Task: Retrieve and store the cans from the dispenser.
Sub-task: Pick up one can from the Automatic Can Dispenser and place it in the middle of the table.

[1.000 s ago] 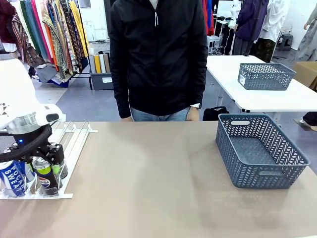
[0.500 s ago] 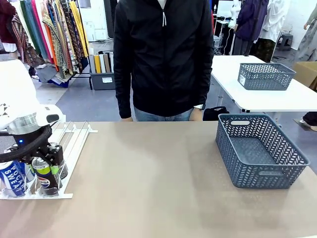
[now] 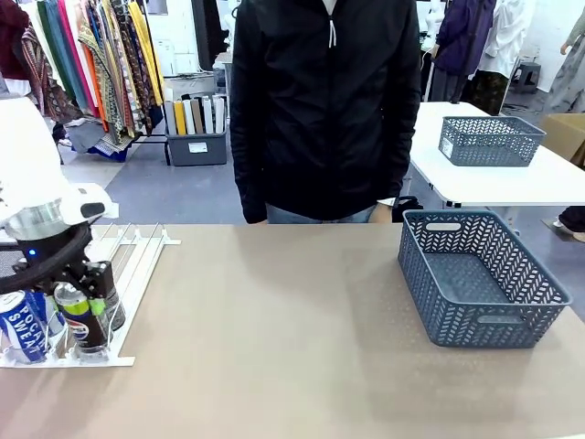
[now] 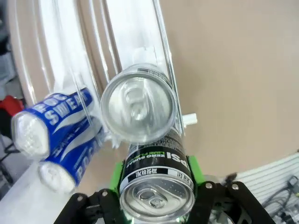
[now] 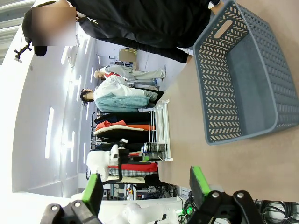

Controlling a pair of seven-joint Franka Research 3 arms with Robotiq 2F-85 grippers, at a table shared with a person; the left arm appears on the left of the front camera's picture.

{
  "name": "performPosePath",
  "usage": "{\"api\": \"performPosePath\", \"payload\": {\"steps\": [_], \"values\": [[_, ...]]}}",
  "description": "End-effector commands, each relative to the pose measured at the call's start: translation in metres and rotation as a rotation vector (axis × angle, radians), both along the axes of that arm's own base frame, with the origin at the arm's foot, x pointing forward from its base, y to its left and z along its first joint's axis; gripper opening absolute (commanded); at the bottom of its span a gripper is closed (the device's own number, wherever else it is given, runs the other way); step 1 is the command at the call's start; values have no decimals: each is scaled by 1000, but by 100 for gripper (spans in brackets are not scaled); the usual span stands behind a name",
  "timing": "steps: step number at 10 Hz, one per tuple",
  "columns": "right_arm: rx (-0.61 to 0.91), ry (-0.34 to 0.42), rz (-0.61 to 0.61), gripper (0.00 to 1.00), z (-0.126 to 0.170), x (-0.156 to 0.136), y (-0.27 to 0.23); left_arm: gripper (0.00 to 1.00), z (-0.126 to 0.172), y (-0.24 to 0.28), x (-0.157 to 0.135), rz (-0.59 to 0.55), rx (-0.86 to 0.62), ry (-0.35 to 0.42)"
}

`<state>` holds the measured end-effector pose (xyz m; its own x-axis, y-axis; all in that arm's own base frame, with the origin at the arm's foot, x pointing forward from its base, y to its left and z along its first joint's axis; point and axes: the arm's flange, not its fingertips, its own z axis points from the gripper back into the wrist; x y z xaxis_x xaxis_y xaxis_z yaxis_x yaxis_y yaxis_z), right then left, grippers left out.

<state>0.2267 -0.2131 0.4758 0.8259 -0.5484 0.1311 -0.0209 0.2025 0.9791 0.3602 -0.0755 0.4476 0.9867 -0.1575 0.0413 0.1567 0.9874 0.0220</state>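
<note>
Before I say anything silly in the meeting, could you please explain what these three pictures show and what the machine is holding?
Gladly. It is a robot with two white arms, each ending in a two-finger gripper with green pads. The wide picture is taken from between the arms, looking across the brown table at a person standing opposite. The other two come from a camera on each wrist. On the table's left lies a white railed dispenser with blue cans at its low end; a grey basket sits on the right. The left gripper is closed on a black can. The right gripper is open, holding nothing.
</note>
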Motion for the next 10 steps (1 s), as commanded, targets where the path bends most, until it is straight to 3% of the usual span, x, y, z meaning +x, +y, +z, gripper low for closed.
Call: {"api": "performPosePath", "payload": {"steps": [1,3,5,7,10], "values": [[5,-31,-1,100,2,0,-1,0,84,12,-3,-4,4,5],[5,-31,-1,100,2,0,-1,0,147,20,1,0,-26,-37],[5,-31,-1,100,2,0,-1,0,185,32,-5,24,-61,-55],[5,-31,-1,100,2,0,-1,0,195,43,-13,37,-113,-100],[5,-31,-1,100,2,0,-1,0,197,39,-10,51,-73,-84]]}}
